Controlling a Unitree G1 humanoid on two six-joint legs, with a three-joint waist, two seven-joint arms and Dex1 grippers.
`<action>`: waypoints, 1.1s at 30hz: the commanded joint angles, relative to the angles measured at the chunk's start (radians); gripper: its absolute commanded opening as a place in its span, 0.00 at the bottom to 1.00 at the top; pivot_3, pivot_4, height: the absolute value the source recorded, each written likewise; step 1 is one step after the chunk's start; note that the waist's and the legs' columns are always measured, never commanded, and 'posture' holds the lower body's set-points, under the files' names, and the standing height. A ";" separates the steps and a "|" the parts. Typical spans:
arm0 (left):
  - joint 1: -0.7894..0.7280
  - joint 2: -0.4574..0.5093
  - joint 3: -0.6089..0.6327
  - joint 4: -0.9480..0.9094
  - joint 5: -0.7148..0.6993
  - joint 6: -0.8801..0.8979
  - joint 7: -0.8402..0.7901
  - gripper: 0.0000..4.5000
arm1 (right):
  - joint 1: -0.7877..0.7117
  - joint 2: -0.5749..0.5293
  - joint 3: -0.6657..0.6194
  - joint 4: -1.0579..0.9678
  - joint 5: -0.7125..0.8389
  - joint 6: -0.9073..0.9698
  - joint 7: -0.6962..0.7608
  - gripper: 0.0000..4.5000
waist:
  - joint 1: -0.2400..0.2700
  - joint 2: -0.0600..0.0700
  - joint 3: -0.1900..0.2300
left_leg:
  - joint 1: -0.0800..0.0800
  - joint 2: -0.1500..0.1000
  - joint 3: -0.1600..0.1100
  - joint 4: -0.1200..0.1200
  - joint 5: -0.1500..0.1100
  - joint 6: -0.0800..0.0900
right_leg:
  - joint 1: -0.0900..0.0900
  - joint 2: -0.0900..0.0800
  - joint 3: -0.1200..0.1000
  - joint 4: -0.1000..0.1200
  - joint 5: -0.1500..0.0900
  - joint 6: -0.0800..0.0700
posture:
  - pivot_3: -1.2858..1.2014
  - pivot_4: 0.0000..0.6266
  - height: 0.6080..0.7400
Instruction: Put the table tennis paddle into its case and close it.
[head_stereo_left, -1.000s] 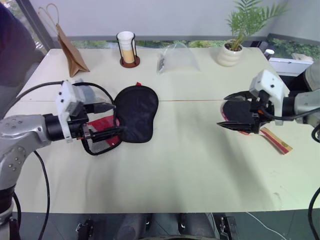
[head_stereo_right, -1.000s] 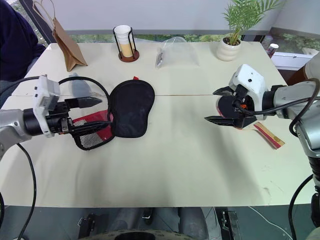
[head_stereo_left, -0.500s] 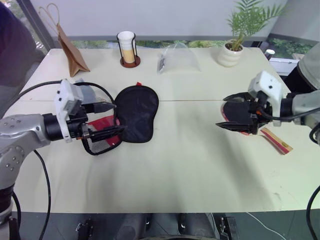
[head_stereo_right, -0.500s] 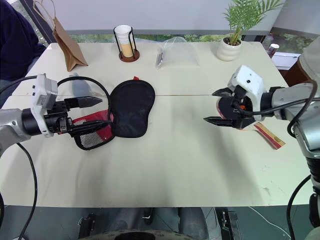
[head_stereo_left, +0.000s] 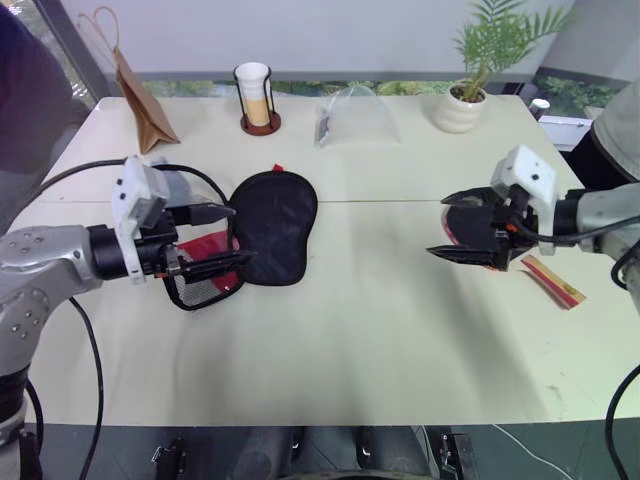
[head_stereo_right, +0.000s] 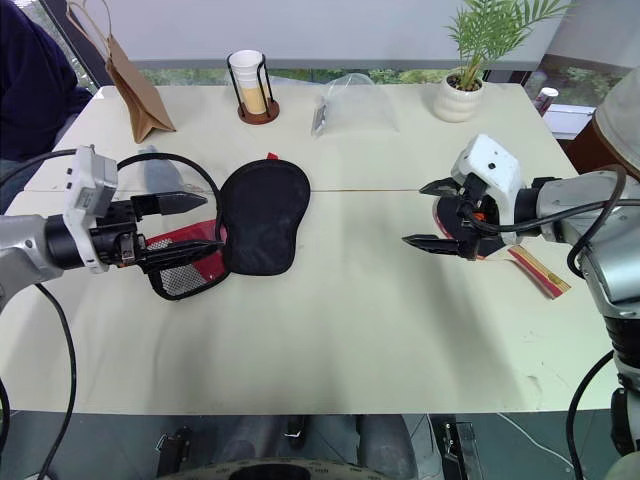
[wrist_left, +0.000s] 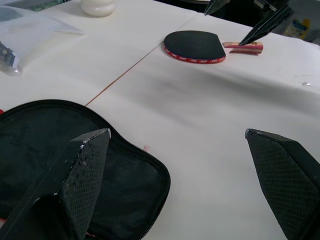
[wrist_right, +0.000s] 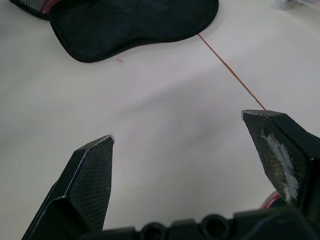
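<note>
The table tennis paddle (wrist_left: 195, 46) lies flat near the tabletop's right edge, beneath the right gripper (head_stereo_right: 436, 214), fingers spread. It looks stiff and light (handle easiest). The soft case (head_stereo_left: 270, 226) lies open at the left gripper (head_stereo_left: 215, 236), also spread.

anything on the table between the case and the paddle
Nothing: bare table lies between the case and the paddle, clearest in the left wrist view.

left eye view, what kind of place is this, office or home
Probably an office or lab: a wide pale table by a window, with a potted plant, a paper bag and a cup holder.
</note>
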 joint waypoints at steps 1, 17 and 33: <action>-0.033 0.002 0.005 0.030 0.007 -0.023 -0.014 1.00 | -0.070 0.096 0.071 -0.018 0.008 0.089 -0.068 0.99 | -0.007 0.000 0.000 | 0.000 0.000 0.000 0.000 0.000 0.000 | 0.000 0.000 0.000 0.000 0.000 0.000 | 0.52 0.24 0.95; 0.013 0.077 0.055 0.091 0.077 -0.071 -0.095 1.00 | -0.308 0.732 0.404 0.330 -0.174 0.266 -0.417 0.99 | -0.049 -0.002 0.000 | -0.001 0.000 0.000 -0.002 0.004 -0.003 | -0.013 0.002 0.001 0.013 0.002 -0.002 | 0.52 0.24 0.95; 0.045 0.069 0.080 0.046 0.069 -0.066 -0.057 1.00 | -0.360 0.990 0.438 0.667 -0.285 0.154 -0.483 0.99 | -0.070 -0.002 0.000 | 0.001 0.001 -0.002 -0.005 0.008 -0.008 | -0.015 0.005 0.001 0.017 0.003 -0.002 | 0.52 0.24 0.95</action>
